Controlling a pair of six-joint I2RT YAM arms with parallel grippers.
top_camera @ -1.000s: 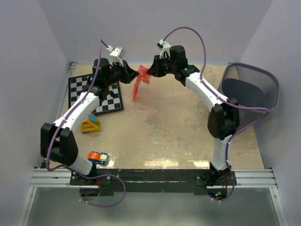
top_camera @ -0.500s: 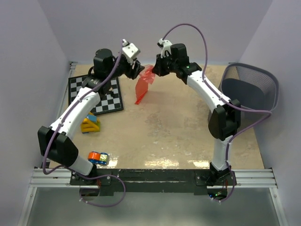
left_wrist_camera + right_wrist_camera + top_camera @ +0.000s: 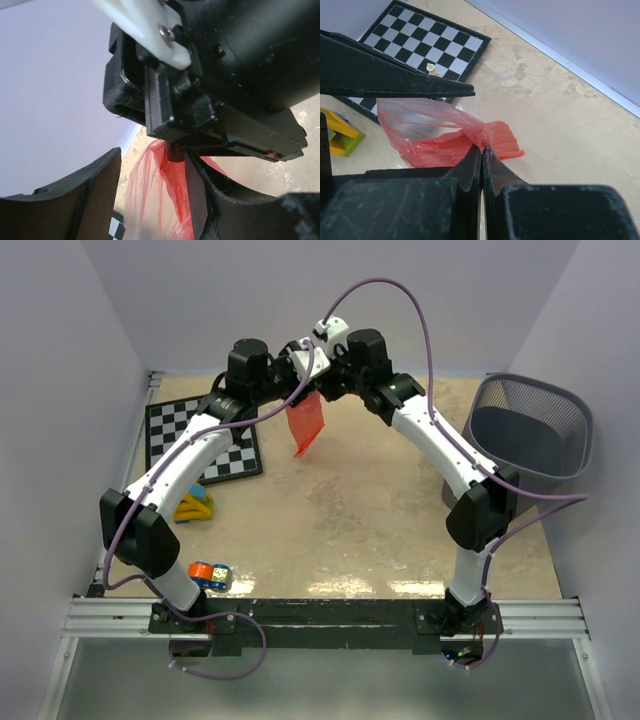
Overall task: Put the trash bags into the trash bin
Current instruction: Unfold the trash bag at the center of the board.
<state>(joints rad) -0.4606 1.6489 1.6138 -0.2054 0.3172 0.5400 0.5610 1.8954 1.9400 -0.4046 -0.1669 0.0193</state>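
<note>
A red-orange trash bag [image 3: 307,423] hangs limp above the back of the table. My right gripper [image 3: 482,147] is shut on a pinch of its top edge. The film [image 3: 435,135] spreads left below the fingertips. My left gripper [image 3: 152,165] is open, right beside the right gripper [image 3: 175,150], and the bag [image 3: 160,200] hangs between its two fingers. One left finger [image 3: 395,80] crosses the right wrist view above the bag. The two grippers meet at the back centre in the top view, left [image 3: 300,365] and right [image 3: 322,388]. The dark mesh trash bin [image 3: 490,390] stands at the far right.
A checkerboard [image 3: 200,440] lies at the back left with a small white piece [image 3: 434,70] on it. A yellow, green and blue block toy [image 3: 192,505] sits in front of the board. An orange and blue toy [image 3: 208,575] lies by the left arm's base. Walls close in on three sides.
The left gripper opened and let go of the bag while the right gripper shut on its top. The left arm swung right, up to the right gripper.
</note>
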